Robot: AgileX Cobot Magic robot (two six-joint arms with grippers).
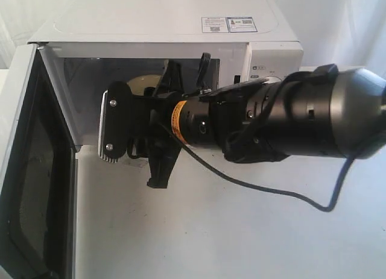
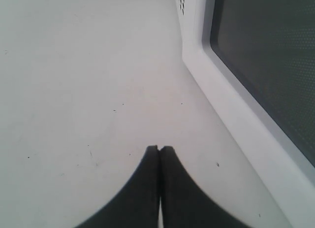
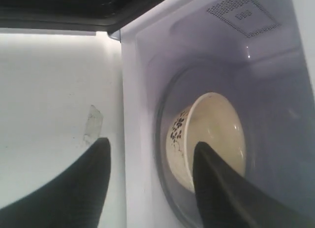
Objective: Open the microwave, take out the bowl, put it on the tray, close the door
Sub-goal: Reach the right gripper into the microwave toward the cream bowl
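1. Black fingers of my right gripper (image 3: 150, 144) stand wide apart, holding nothing, at the mouth of the microwave (image 1: 163, 20). One finger lies in front of the bowl (image 3: 211, 134), the other off to the side of the opening.
2. My left gripper (image 2: 159, 150) is closed on nothing, low over the table (image 2: 74, 65), just beside the door (image 1: 30, 170), which is swung wide open.
3. Bowl: sitting on the glass turntable (image 3: 162, 114) inside the cavity, apparently empty, not touched by either gripper.
4. Judgement: glazed ceramic by the look. It should be stiff, fairly light, smooth enough to slip, and liable to chip against the glass or the cavity edge.
5. Recommended hold: the near rim, one finger inside and one on the patterned outer wall, closed firmly but gently, bowl lifted level.
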